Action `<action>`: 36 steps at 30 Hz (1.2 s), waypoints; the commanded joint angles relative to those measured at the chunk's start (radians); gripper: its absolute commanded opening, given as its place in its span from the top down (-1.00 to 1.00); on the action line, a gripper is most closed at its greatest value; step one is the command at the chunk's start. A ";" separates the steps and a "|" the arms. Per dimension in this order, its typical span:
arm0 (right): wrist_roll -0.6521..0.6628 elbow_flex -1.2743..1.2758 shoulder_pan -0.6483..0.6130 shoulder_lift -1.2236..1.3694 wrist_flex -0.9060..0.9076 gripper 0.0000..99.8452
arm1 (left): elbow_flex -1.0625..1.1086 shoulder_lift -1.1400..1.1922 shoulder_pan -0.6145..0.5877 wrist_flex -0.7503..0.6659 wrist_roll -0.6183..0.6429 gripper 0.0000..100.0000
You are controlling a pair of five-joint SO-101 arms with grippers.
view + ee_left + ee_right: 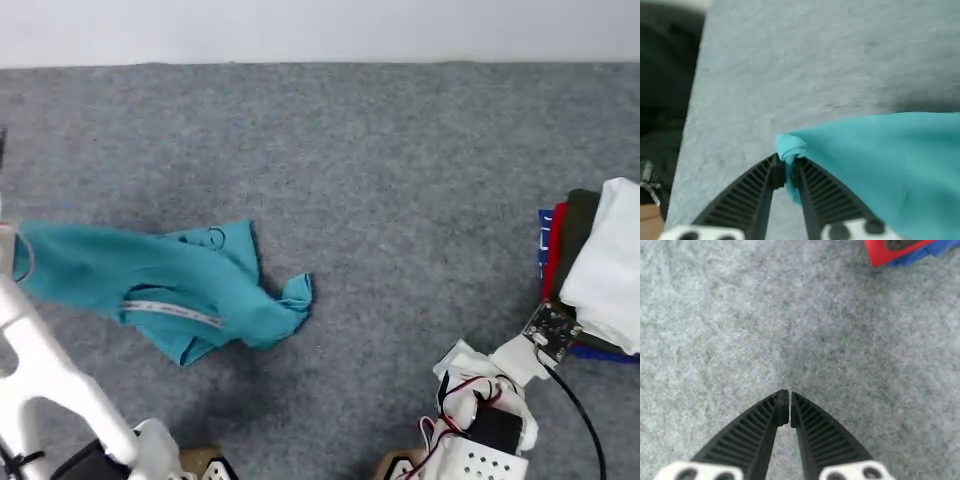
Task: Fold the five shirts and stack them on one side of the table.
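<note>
A teal shirt lies crumpled on the grey felt at the left, one end lifted toward the table's left edge. My left gripper is shut on a pinched corner of that teal shirt, close to the table's edge. At the right edge sits a stack of folded shirts, white on top with dark, red and blue layers beneath. My right gripper is shut with nothing in it, hovering over bare felt near the stack's red and blue corner.
The grey felt table stretches between the shirt and the stack. The white left arm rises at the lower left, and the right arm's base with wires sits at the lower right. A dark drop lies past the table's edge.
</note>
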 commanded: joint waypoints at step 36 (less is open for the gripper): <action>-0.012 0.014 0.012 -0.013 0.001 0.98 | -0.329 0.222 1.008 0.660 0.178 0.64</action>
